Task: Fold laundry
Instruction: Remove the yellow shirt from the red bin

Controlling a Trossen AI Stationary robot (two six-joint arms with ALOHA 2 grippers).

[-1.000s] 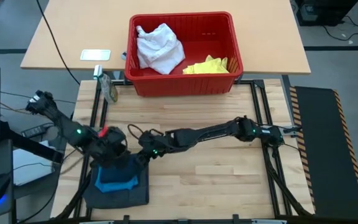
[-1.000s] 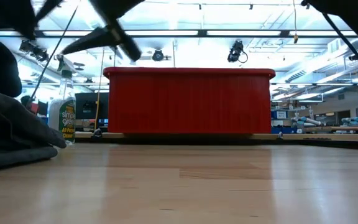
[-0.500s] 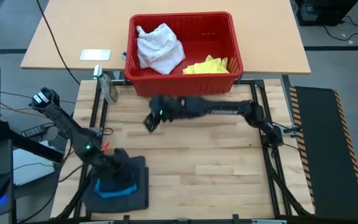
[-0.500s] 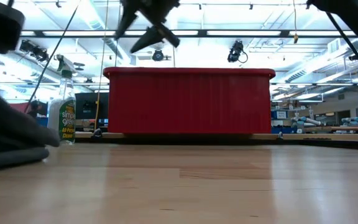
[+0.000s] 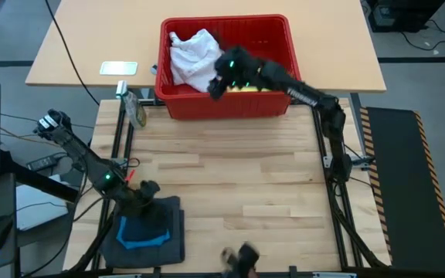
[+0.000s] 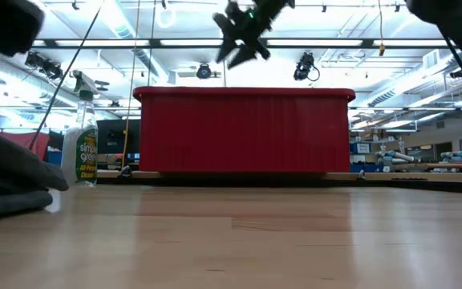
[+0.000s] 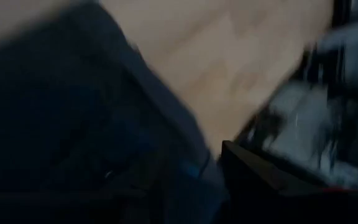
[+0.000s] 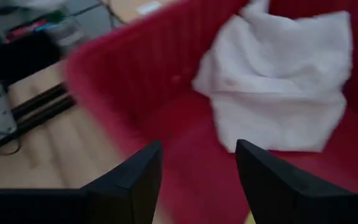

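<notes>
A folded stack lies at the table's near left: a dark navy garment with a bright blue edge (image 5: 141, 232) on top of a dark grey one (image 5: 168, 235), which also shows in the low view (image 6: 6, 181) and the left wrist view (image 7: 55, 124). My left gripper (image 5: 148, 190) is at the stack's far edge. My right gripper (image 5: 215, 85) is open and empty above the red basket (image 5: 226, 23), between the white garment (image 5: 199, 58) and the yellow one (image 5: 263, 81). The white garment shows at the upper right of the right wrist view (image 8: 278, 81) beyond my right gripper (image 8: 197, 149).
The red basket (image 6: 243, 132) stands at the table's far middle. A spray bottle (image 5: 136, 108) stands left of it at the far left. A white card (image 5: 119, 68) lies on the far tabletop. A small dark object (image 5: 242, 255) shows at the near edge.
My right gripper has swung from beside the folded stack toward the far edge and the right, rising over the basket. My left gripper has shifted a little toward the near edge at the stack. The stack lies as before.
</notes>
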